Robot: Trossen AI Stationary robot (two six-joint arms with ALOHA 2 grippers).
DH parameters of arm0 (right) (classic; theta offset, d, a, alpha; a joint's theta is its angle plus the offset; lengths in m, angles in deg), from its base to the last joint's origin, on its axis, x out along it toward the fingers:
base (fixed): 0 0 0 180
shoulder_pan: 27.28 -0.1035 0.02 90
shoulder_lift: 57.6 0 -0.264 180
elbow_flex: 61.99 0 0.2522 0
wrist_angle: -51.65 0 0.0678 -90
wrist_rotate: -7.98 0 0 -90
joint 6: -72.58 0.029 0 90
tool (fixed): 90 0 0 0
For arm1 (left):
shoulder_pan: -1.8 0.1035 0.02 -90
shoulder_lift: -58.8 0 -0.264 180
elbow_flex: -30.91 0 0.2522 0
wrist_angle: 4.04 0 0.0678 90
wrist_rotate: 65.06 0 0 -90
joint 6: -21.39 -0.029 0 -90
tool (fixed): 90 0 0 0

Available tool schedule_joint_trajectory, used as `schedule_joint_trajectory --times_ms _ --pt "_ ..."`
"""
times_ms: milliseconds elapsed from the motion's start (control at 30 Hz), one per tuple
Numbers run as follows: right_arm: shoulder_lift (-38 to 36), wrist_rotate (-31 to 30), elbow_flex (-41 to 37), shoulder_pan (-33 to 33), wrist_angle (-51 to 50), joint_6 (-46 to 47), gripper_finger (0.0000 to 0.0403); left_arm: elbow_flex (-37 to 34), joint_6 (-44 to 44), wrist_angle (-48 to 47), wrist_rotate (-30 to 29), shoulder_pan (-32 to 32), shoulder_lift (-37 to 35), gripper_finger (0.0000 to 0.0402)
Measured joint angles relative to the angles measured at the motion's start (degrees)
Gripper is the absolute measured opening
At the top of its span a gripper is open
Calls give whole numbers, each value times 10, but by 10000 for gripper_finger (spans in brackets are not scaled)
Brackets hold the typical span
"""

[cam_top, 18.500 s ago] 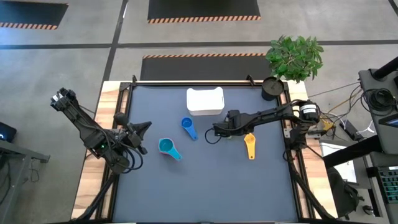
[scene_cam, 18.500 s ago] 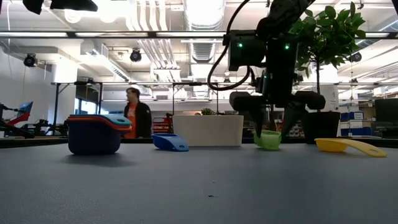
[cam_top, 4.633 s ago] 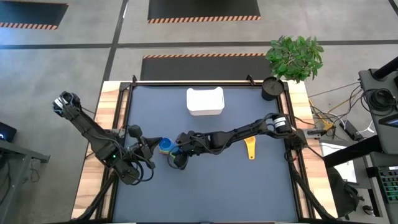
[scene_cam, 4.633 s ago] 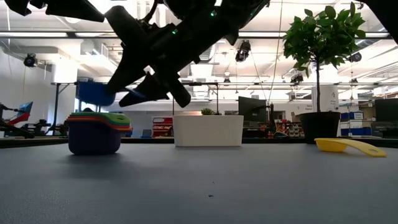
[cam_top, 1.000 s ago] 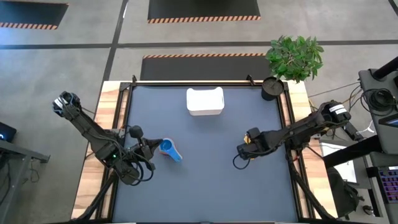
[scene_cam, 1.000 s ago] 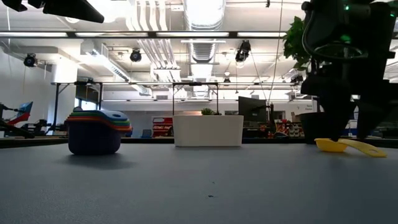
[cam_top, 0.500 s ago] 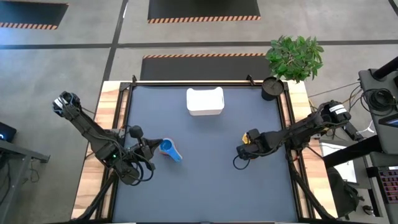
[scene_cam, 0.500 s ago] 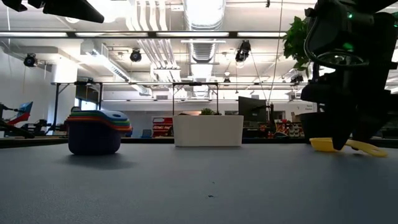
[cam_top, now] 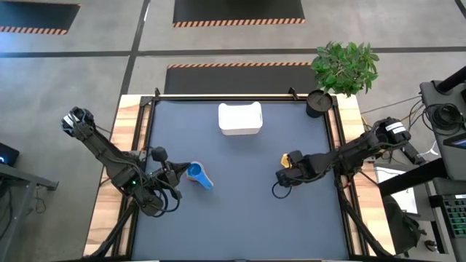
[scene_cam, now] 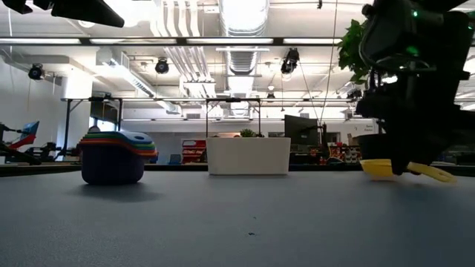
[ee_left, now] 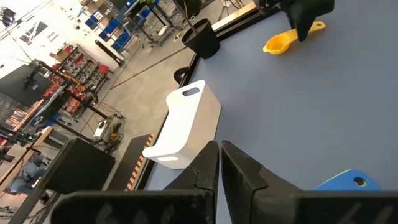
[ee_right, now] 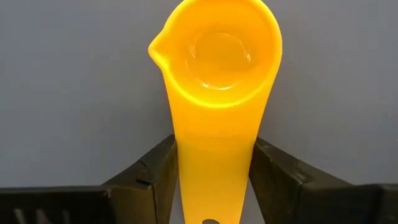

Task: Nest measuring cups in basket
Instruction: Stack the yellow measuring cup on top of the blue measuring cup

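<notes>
One yellow cup (ee_right: 214,93) in right claw (ee_right: 214,171).

From my station I see a grey concrete floor (cam_top: 87,58) around the table, with dark mats (cam_top: 238,10) edged in orange and black stripes. A green potted plant (cam_top: 346,65) stands at the far right corner. Beyond the table, the ceiling (scene_cam: 200,52) carries white ducts and long lamps. Shelves (ee_left: 68,68) with stored boxes stand farther back.
</notes>
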Motion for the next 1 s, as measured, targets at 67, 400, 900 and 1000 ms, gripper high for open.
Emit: schedule_joint_trajectory --times_ms 67,400,900,1000 --pt "0 -5 10 1 0 -13 159 0 0 0 0 0 0 0" --pt "4 -36 84 18 30 -93 158 0 0 0 0 0 0 0" --pt "164 -26 315 69 44 -352 159 0 0 -2 0 0 0 0" --pt "201 -25 371 76 44 -409 159 0 0 -2 0 0 0 0"
